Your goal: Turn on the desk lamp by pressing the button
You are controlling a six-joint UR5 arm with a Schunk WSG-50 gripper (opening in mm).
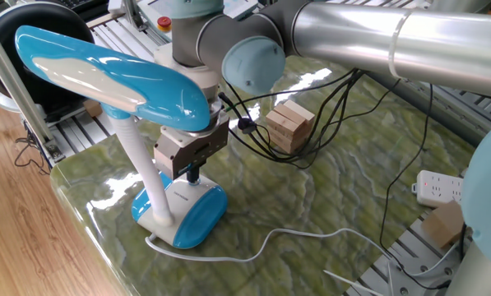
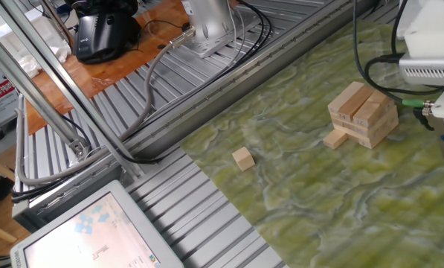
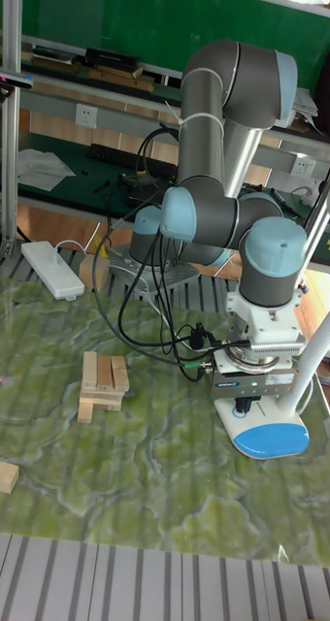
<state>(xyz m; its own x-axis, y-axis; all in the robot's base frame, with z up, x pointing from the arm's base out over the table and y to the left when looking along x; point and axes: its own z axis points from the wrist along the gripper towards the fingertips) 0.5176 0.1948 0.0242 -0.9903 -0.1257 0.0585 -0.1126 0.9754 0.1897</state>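
Observation:
The desk lamp has a long blue-and-white head [image 1: 105,72], a white curved neck [image 1: 140,168] and a rounded blue-and-white base [image 1: 186,215] near the table's left corner. My gripper [image 1: 195,174] hangs under the lamp head, its black fingertips pressed together, shut, just above the top of the base. In the tall fixed view the gripper [image 3: 248,396] stands over the back of the base [image 3: 272,437], and a small round ring, the button [image 3: 245,412], shows right below it. The other fixed view catches only the wrist [image 2: 433,67].
A stack of wooden blocks [image 1: 289,125] stands behind the lamp, with a loose cube [image 2: 243,158] farther off. The lamp's white cord [image 1: 270,242] trails across the table front. A white power strip [image 1: 433,189] lies at the right edge. Black cables [image 1: 311,140] hang from the arm.

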